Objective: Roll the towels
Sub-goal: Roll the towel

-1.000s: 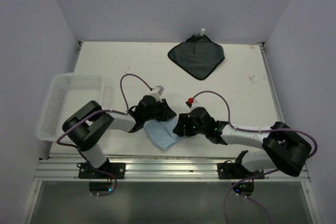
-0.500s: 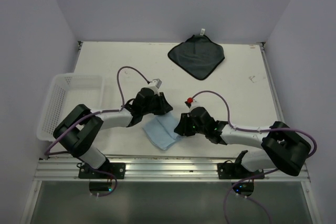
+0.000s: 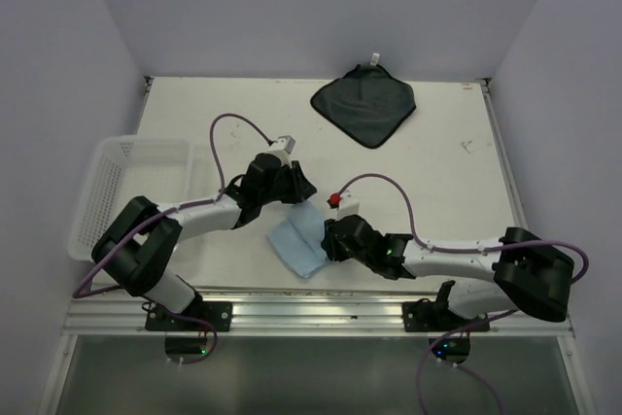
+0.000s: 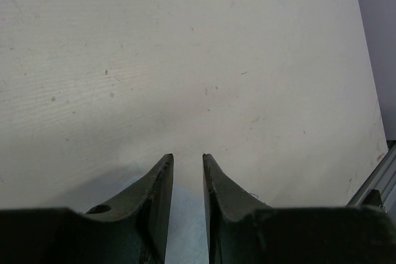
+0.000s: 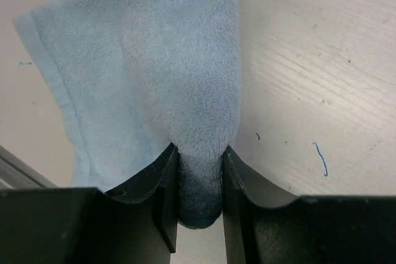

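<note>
Two fingers [image 5: 148,190] of the right gripper [image 5: 199,153] are closed on a thick fold of the light blue towel [image 5: 173,60]. The soft pile bulges out between the pads and a dark tuck of cloth sits deep in the jaws. From that pinch the towel runs away from the wrist as a raised ridge. A flatter single layer, with its stitched hem showing, lies on the table [image 5: 309,60] to one side of the ridge.

The left gripper [image 4: 187,162] stands at the towel's far edge with its fingers close together and only a narrow slot between them. A pale bluish strip shows low in that slot. It may be towel, but nothing is actually gripped there. Ahead of those tips there is only bare tabletop.

In the overhead view the blue towel lies between the two grippers near the front edge of the table, as a loose, partly doubled patch rather than a cylinder. The rolling looks barely begun: one fold has been gathered and no turns are wound yet.

The dark grey towel [image 3: 363,104] lies spread flat at the far side of the table, well apart from both arms, with its white tag [image 3: 372,57] at the far corner. It is not rolled, so its whole roll is left to do. A white mesh basket [image 3: 136,143] sits at the left edge.
</note>
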`<action>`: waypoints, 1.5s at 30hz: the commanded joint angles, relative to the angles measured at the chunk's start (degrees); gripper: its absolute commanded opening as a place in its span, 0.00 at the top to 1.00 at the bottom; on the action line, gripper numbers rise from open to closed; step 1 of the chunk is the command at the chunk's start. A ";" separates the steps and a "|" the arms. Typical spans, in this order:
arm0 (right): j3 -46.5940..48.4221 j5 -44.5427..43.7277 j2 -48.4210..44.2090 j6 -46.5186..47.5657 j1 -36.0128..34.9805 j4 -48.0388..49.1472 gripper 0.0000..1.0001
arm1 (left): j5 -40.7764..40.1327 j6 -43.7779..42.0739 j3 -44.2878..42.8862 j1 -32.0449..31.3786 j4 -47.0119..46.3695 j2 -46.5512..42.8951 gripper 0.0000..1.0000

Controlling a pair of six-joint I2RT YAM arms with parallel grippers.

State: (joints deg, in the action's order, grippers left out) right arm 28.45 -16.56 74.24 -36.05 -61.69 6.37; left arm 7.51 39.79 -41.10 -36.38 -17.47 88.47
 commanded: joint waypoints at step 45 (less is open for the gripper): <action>39.23 -50.51 41.43 4.50 -23.56 -35.38 0.62 | 2.60 4.59 14.47 1.05 -7.39 -3.04 0.70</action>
State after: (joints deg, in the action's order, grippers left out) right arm 67.35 -67.51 115.09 -29.93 -84.99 -26.46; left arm 10.31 43.79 -28.93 -35.62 -23.05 83.77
